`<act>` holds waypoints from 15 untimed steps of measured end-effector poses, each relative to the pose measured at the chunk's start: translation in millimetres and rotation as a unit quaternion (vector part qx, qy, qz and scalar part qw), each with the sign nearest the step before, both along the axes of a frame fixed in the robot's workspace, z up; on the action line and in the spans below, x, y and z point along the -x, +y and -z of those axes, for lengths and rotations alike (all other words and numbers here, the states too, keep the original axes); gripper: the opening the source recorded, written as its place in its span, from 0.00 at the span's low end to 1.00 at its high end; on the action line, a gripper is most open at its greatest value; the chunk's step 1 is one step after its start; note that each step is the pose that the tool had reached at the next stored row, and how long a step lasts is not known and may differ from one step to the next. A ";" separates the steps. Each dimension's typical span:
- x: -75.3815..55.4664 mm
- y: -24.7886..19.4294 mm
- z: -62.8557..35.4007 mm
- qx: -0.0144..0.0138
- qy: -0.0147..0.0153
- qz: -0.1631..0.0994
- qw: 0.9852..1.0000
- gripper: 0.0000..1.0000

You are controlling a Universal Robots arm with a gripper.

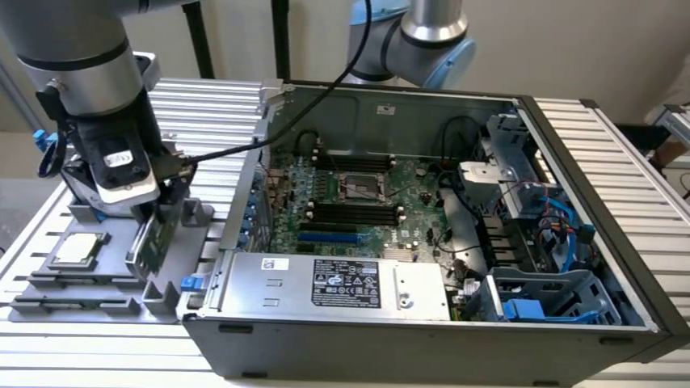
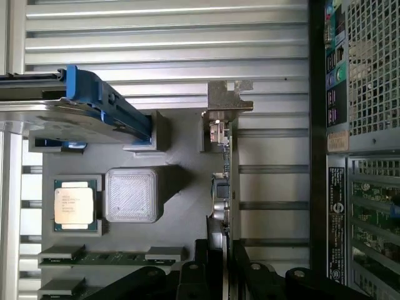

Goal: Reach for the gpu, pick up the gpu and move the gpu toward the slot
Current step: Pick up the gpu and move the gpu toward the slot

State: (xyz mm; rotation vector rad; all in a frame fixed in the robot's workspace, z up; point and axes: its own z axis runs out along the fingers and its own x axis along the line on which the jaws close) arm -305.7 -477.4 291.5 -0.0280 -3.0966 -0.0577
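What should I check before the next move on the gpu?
1. Gripper lined up on gpu: ok.
2. gpu upright at gray fixture: ok.
3. gpu lifted free of fixture: ok.
4. Hard drive and processor apart from gpu: ok.
5. Case open, motherboard exposed: ok.
6. Blue slot empty: ok.

Both look down (wrist view closer), sharing the parts tray (image 1: 116, 236) (image 2: 181, 187).

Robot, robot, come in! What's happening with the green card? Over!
Gripper at the gpu. It is held on edge, lifted out of grey holder. Hard drive apart, beside.
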 end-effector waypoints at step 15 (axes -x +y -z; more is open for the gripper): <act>-14.9 0.0 -68.3 0.000 0.001 0.000 1.000 0.26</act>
